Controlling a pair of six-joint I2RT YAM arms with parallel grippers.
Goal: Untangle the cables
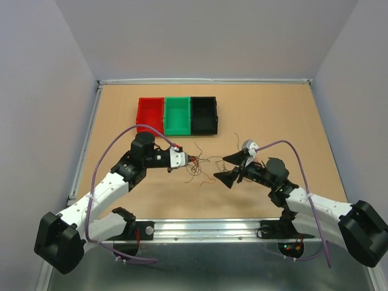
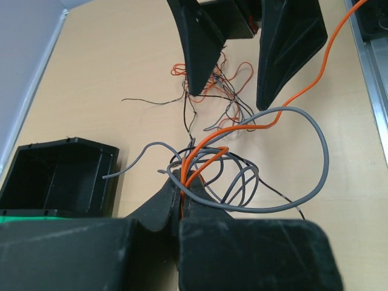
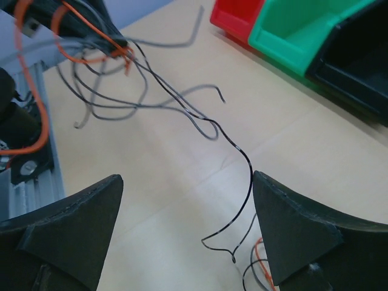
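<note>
The cables (image 1: 197, 163) are a small tangle of thin orange, grey and black wires, partly held up by my left gripper and partly lying on the table. My left gripper (image 1: 183, 160) is shut on orange and grey wires; in the left wrist view (image 2: 182, 182) the strands run out from between its closed fingers. A second clump of wires (image 2: 215, 85) lies beyond, under the right gripper's fingers (image 2: 200, 54). My right gripper (image 1: 220, 168) is open just right of the tangle. In the right wrist view (image 3: 188, 182) a thin black wire (image 3: 247, 167) curls near its right finger, not gripped.
Red (image 1: 150, 115), green (image 1: 177, 115) and black (image 1: 204, 114) bins stand in a row at the back. The black bin (image 2: 54, 176) is behind the left gripper. A metal rail (image 1: 206, 227) runs along the near edge.
</note>
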